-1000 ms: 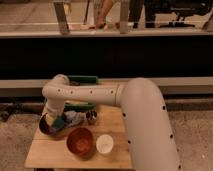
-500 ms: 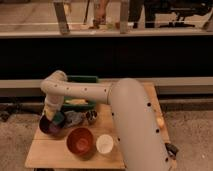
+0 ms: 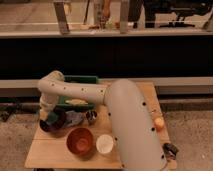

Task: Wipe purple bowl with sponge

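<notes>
1. Pale wood makes up the table [image 3: 50, 154], which stands on a grey, speckled floor before a long dark wall with a lighter ledge and railing posts above it.
2. The robot's white arm [image 3: 131, 125] rises from the 5 o'clock corner of the table, runs toward 10 o'clock, bends at an elbow and drops straight down.
3. The tool [image 3: 50, 116] hangs at the end of that drop, near the table's 9 o'clock edge.
4. The purple bowl [image 3: 59, 125] sits on the table directly under the tool. Its dark rim shows at 4 to 6 o'clock from the tool's tip.
5. The tool reaches into or just over the bowl's opening, and I cannot tell whether they touch.
6. The tool is shut, but I cannot tell whether it is pinching something, as its end blends into the bowl's dark shape.
7. What is likely the sponge shows as a teal-green piece at the tool's tip.
8. An orange-brown bowl [image 3: 80, 141] stands at 4 o'clock from the purple bowl, close to it but apart.
9. A small white cup [image 3: 104, 144] stands just beside the orange-brown bowl, at its 3 o'clock.
10. A green tray [image 3: 82, 80] lies at 1 o'clock from the purple bowl, partly behind the arm.
11. A small orange thing [image 3: 159, 123] sits at the table's 3 o'clock edge, well apart from the bowls.
</notes>
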`<state>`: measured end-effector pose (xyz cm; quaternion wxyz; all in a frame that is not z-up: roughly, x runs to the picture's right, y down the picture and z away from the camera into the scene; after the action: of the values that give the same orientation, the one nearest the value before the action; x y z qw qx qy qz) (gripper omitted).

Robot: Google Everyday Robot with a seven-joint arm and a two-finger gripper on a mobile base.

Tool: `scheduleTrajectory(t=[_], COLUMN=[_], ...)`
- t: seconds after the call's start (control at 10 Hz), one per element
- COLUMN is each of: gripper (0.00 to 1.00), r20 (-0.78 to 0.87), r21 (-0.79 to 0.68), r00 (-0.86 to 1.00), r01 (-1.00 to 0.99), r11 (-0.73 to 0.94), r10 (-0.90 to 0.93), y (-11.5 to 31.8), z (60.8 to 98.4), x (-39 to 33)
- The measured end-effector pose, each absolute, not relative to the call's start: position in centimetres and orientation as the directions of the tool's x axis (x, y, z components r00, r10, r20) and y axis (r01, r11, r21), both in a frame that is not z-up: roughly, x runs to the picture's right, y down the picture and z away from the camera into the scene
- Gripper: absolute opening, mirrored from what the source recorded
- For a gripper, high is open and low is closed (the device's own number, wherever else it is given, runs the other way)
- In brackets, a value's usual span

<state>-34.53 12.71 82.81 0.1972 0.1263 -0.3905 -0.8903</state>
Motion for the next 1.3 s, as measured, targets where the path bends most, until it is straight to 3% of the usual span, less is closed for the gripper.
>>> scheduleTrajectory(t=[0.9,1.3], gripper=[0.00,0.00], r20=[-0.016,0.081], r21=[0.756,0.737], r00=[-0.901,-0.892], r01=[0.273,0.354], r11=[-0.594,-0.576], r10=[-0.434,-0.444], y=[16.0,15.9], z=[79.4,80.6], x=[-32.4,-27.7])
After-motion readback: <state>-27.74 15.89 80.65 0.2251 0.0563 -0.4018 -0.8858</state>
